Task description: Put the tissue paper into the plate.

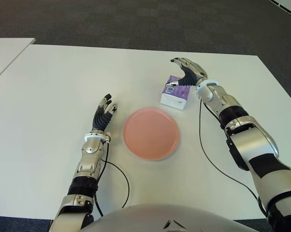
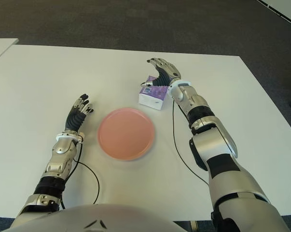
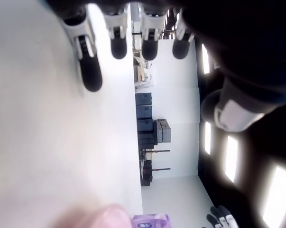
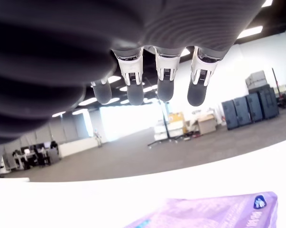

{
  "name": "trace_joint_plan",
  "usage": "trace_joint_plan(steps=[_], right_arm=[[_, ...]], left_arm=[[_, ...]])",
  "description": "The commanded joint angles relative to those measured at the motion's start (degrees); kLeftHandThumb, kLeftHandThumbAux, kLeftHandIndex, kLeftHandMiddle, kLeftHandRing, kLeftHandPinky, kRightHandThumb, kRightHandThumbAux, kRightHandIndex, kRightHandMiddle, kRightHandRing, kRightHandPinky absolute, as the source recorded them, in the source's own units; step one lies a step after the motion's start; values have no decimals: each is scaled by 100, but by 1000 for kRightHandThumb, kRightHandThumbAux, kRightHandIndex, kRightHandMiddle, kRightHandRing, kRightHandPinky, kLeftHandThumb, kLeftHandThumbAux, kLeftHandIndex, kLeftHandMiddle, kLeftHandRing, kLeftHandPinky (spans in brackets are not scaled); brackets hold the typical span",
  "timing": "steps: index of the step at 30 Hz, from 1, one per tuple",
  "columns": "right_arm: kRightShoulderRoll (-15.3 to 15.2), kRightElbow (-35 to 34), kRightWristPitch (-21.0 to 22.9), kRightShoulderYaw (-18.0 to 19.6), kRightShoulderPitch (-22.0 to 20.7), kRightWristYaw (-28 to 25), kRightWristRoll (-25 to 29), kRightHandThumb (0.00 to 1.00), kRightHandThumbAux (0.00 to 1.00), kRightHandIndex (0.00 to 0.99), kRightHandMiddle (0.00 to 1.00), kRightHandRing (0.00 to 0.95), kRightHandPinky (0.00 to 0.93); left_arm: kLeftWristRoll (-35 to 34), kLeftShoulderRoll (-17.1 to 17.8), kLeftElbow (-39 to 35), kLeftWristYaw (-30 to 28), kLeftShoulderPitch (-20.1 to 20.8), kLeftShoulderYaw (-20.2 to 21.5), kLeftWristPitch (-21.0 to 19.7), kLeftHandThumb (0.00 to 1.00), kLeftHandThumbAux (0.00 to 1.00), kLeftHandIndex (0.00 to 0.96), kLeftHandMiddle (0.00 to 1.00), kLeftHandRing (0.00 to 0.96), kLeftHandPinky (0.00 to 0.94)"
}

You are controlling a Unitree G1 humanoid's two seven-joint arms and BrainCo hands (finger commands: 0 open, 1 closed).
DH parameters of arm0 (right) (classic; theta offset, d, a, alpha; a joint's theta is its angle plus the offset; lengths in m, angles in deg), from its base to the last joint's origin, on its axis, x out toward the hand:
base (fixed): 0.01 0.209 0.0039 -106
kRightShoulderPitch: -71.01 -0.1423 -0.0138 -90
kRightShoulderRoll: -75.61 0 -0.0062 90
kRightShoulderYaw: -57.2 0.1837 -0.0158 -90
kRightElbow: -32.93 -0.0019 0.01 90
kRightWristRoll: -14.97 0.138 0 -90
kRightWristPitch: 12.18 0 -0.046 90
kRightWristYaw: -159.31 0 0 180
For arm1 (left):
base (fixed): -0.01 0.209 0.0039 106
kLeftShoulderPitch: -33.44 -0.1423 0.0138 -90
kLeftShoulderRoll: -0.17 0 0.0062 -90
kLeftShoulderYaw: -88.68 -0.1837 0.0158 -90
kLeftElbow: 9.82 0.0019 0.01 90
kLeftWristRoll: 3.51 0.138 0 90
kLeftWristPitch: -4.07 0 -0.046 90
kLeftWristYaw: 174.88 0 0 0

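A purple and white tissue pack point(image 1: 174, 94) lies on the white table point(image 1: 58, 82), just behind and to the right of the pink plate point(image 1: 151, 133). My right hand point(image 1: 186, 72) hovers over the pack's far right side with its fingers spread, holding nothing. In the right wrist view the pack point(image 4: 218, 213) shows below the extended fingertips point(image 4: 164, 90), apart from them. My left hand point(image 1: 104, 112) shows to the left of the plate, fingers extended and holding nothing. The plate has nothing in it.
A second white table point(image 1: 5, 53) stands at the far left, with only a thin seam between it and mine. Dark carpet point(image 1: 135, 19) lies beyond the table's far edge. Black cables point(image 1: 210, 159) run along each forearm.
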Motion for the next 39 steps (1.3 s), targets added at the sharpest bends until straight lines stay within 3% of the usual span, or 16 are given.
trace_joint_plan(steps=[1, 20, 39], right_arm=[[-10, 220, 138, -67, -81, -91, -27, 188, 434, 0, 0, 0, 0], [62, 708, 548, -133, -105, -133, 32, 176, 424, 0, 0, 0, 0], [193, 696, 514, -167, 11, -276, 62, 156, 411, 0, 0, 0, 0]], left_arm=[[41, -42, 246, 78, -125, -1, -230, 0, 508, 0, 9, 0, 0], [44, -28, 324, 63, -117, 2, -123, 0, 505, 0, 10, 0, 0], [-25, -13, 357, 19, -64, 37, -176, 0, 515, 0, 14, 0, 0]])
